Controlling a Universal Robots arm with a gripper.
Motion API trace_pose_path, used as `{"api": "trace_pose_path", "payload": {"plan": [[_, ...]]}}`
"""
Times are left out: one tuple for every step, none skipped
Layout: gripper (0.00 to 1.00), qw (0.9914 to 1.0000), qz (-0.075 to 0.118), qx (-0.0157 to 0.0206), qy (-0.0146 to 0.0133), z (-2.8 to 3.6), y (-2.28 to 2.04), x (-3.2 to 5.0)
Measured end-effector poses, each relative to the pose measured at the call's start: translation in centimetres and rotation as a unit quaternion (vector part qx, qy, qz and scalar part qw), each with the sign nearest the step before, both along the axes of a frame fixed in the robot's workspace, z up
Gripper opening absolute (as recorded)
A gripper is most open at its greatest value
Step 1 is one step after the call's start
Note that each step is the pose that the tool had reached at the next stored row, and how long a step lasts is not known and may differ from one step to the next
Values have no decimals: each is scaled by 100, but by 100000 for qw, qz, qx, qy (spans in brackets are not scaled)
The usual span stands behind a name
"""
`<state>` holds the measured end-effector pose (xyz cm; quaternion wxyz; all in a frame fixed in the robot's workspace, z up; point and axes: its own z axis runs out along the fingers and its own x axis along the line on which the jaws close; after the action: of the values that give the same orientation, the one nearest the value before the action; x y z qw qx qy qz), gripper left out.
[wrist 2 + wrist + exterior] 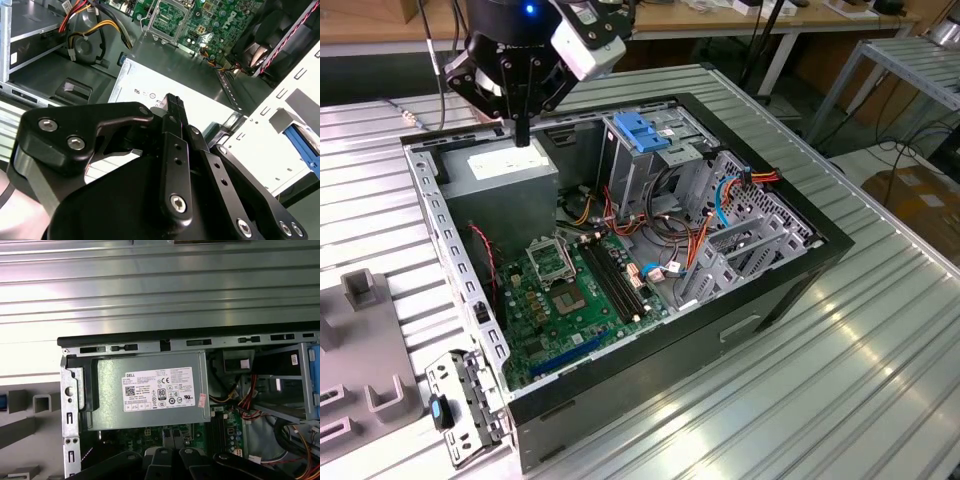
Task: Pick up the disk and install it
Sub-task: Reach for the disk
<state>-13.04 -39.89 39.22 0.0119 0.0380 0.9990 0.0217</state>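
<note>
Hanging over the rear corner of the open computer case [775, 290], the gripper [523, 138] pointed straight down above the grey power supply [505, 172]. Its fingers [175, 112] were pressed together and had nothing between them. They were near the white label of the power supply [157, 389] but did not touch it.

The disk [643, 132] seemed to sit in a grey holder on the table, outside the case. Its blue plastic end showed at the second wrist view's right, with part of its metal body.

The case lay on its side on a table [865, 385] made of ribbed aluminium profiles, which gave bright reflections. The green motherboard [575, 290] faced up, with red, orange and blue cables beside the drive cage. On the table, at the exterior view's left, stood grey plastic holders [365, 385] and a loose metal bracket [465, 400] with a small blue part.

Behind the table there was a long wooden bench [720, 18] with dark cables under it. At the exterior view's right stood a metal frame [910, 60], and a cardboard box [920, 205] was on the floor.
</note>
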Motion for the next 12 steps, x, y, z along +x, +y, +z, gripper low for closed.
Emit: {"api": "trace_pose_path", "payload": {"plan": [[11,100000,6,-4,3,0,0,-3],[11,100000,6,-7,4,0,0,-5],[11,100000,4,-5,3,0,0,-9],[11,100000,5,-6,3,0,0,-12],[11,100000,5,-7,4,0,0,-16],[11,100000,6,-8,4,0,0,-20],[11,100000,4,-6,3,0,0,-26],[11,100000,8,-5,3,0,0,-30],[11,100000,6,-7,5,0,0,-33],[11,100000,9,-9,7,0,0,-37],[11,100000,7,-6,7,-1,0,-43],[11,100000,5,-9,10,-1,0,-47]]}}
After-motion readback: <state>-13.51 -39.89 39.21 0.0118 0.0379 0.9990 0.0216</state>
